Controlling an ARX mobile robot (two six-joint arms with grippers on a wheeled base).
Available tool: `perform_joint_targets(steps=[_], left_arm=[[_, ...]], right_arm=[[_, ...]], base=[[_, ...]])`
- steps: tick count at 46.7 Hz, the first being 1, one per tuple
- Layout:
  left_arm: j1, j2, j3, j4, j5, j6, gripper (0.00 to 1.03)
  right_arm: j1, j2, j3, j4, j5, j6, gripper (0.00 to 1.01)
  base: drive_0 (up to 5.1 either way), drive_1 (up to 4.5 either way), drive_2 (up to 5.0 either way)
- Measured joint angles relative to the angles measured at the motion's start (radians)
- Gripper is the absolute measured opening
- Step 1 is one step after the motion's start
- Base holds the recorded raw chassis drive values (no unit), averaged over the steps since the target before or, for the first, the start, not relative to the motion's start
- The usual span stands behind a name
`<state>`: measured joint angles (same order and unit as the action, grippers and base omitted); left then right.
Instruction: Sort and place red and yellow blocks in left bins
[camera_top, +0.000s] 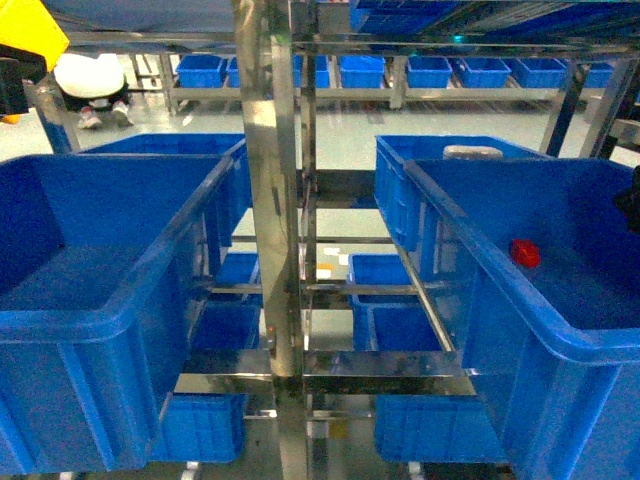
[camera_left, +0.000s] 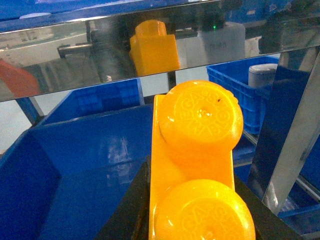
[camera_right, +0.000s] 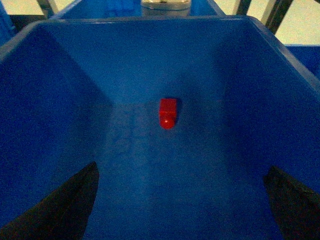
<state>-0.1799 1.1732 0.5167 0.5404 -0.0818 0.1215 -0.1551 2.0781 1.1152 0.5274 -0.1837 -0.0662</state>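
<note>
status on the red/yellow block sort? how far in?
Nothing looks binned yet: the front left bin shows no block in the head view. In hand: the yellow block sits between the left gripper fingers, over a blue bin. Left: release it, then fetch the red block, lying loose in the right-side crate below the open right gripper.

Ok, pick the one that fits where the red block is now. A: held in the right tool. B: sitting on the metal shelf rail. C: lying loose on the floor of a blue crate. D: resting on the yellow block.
C: the red block lies alone on the blue crate's floor, with the open right tool above and clear of it.
</note>
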Motion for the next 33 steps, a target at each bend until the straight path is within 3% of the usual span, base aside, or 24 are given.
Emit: perform_joint_targets(steps=[8, 20, 33], left_arm=[[0.0, 0.0, 0.0, 0.0, 0.0, 0.0, 0.26], [0.0, 0.0, 0.0, 0.0, 0.0, 0.0, 0.26], [0.0, 0.0, 0.0, 0.0, 0.0, 0.0, 0.26]], right_arm=[[0.019, -0.093, -0.108, 0.018, -0.008, -0.013, 0.98], [0.008, -0.304, -0.318, 0.107, -0.003, 0.011, 0.98], [-0.002, -0.649, -0.597, 0.085, 0.019, 0.022, 0.98]], base=[[0.0, 0.0, 0.0], [0.0, 0.0, 0.0], [0.0, 0.0, 0.0]])
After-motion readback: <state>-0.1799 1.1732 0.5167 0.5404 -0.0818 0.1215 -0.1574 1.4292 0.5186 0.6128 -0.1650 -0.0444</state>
